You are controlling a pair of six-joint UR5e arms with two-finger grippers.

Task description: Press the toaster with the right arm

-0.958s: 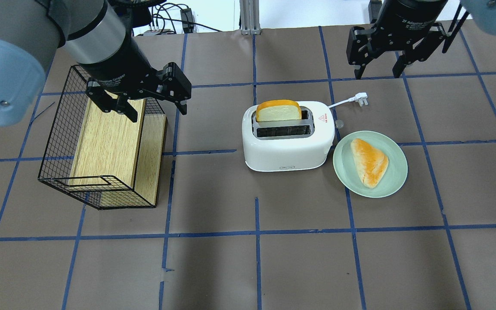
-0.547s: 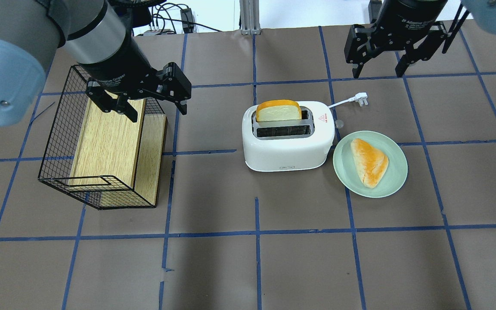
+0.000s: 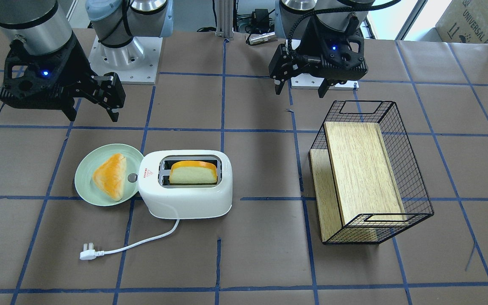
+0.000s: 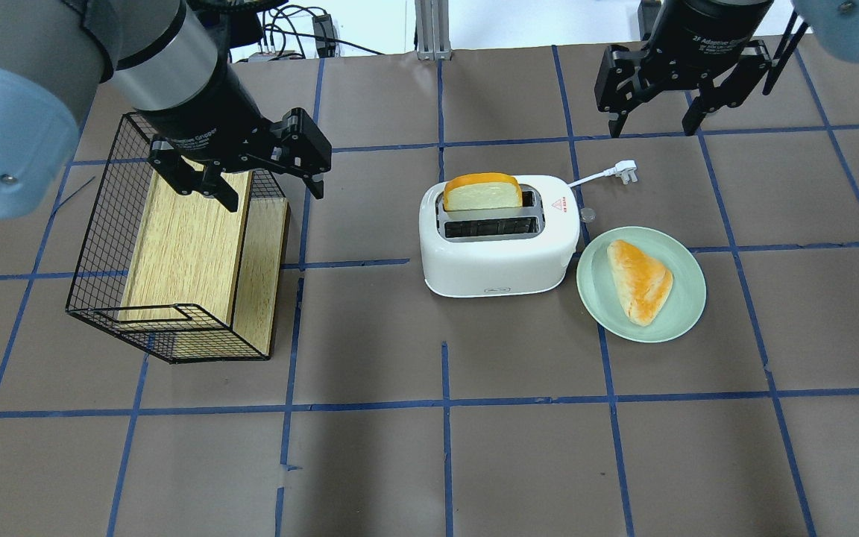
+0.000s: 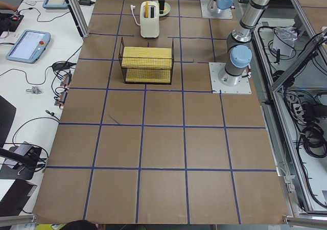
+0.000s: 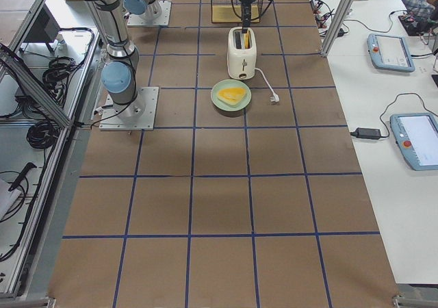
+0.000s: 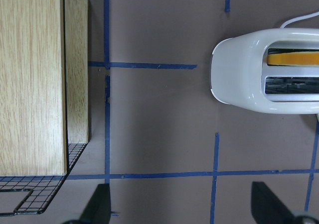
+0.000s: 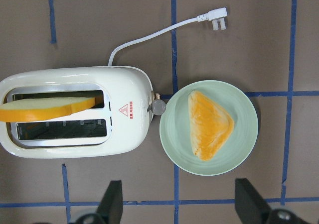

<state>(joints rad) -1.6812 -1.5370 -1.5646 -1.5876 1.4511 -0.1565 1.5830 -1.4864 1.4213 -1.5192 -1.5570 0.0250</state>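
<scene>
- The toaster (image 4: 500, 261): white, rounded, upright, a bread slice (image 4: 482, 195) standing in one slot, plug (image 4: 627, 170) lying loose.
- The right arm (image 4: 709, 33): hangs apart from the toaster, right gripper (image 4: 652, 133) spread wide.

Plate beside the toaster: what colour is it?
The plate is pale green, clearest in the right wrist view.

Table count, one entry per kind.
- toaster (image 4: 496, 257): 1
- slots (image 4: 491, 228) in it: 2
- knob (image 4: 587, 215): 1
- cord (image 3: 142, 242): 1, ending in 1 plug (image 4: 625, 171)
- bread slice (image 4: 482, 195): 1
- plate (image 4: 687, 302): 1
- pastry (image 4: 640, 280), triangular: 1
- wire basket (image 4: 94, 246): 1
- wooden boards (image 4: 183, 246): 2
- Grippers: 2, namely the left gripper (image 4: 274, 198) and the right gripper (image 4: 652, 131), with 2 fingers each.
</scene>
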